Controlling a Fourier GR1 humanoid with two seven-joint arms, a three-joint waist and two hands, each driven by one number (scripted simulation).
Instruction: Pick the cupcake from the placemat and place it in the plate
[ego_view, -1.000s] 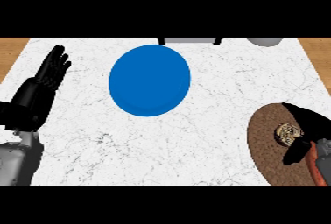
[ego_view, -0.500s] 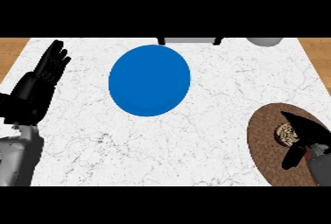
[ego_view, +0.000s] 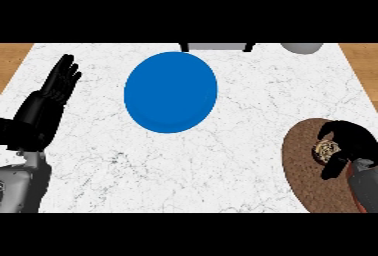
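A white marbled worktop (ego_view: 221, 170) is seen from steeply above, with wooden flooring showing past its left and right edges.

A blue plate (ego_view: 170, 92) lies flat on the worktop, left of centre and towards the far edge. Nothing is seen resting on it.

A brown round placemat (ego_view: 306, 172) lies at the near right of the worktop and is cut off by the right border of the view. The cupcake (ego_view: 325, 149) sits on the placemat's far half, and only a small pale-and-tan patch of it is visible. It is well apart from the plate.

The right hand (ego_view: 353, 142) is placed over the placemat, directly at the cupcake. Its fingers are curled round the cupcake from the far and right sides, and the thumb (ego_view: 334, 167) is seen on the near side. Much of the cupcake is hidden by the hand. Whether it has been lifted clear of the placemat cannot be told.

The left hand (ego_view: 52, 97) is seen at the left edge of the worktop, held open with fingers straight and pointing away, touching nothing. It is resting, well apart from the plate.

At the far edge, a grey rounded object (ego_view: 301, 48) and a dark-framed pale object (ego_view: 216, 46) are partly visible; neither can be identified.
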